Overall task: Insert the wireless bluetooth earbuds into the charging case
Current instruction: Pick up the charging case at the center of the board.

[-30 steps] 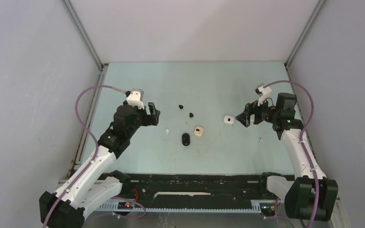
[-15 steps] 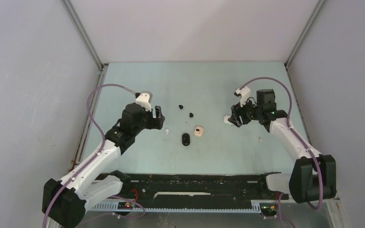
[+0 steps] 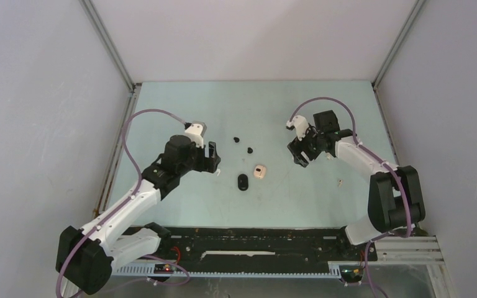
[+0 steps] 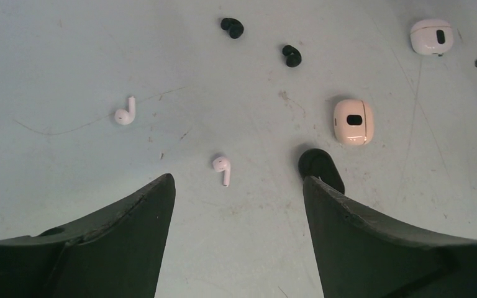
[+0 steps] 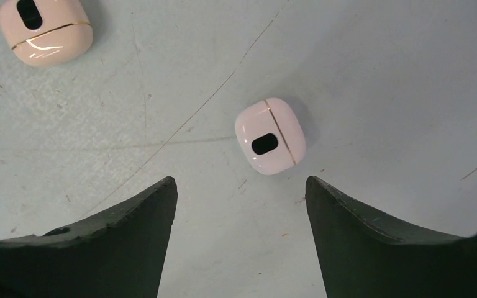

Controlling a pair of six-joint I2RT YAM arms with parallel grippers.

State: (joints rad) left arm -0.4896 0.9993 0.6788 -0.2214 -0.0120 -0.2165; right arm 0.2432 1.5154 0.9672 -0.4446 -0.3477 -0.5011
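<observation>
— Under the right gripper (image 5: 239,183), at the centre of its wrist view, sits the white case (image 5: 269,136). The fingers are spread with nothing in them, and the case is clear of both.
— Wasn't that arm out at the right edge of the overhead view a second ago?
— It was. It has swung in toward the middle, and from above it now hides that case entirely. The cream case (image 5: 45,31) shows in the upper left of the same wrist view, well apart.
— And the left?
— The left gripper (image 4: 237,179) is wide open and empty too. It has crept rightward, and one white earbud (image 4: 222,169) now lies right at the gap between its fingertips, low centre of the frame. The second white earbud (image 4: 125,112) is up and to the left, the black earbuds (image 4: 231,27) are along the top, and the black case (image 4: 320,166) is just beside the right-hand finger.
— Are the cases open?
— The two pale ones look shut, with their seams closed. I cannot tell for the black one. I judge nothing is inserted yet: the arms have only lined up, one on a case and one on a bud. A case must be opened before any bud goes in.
</observation>
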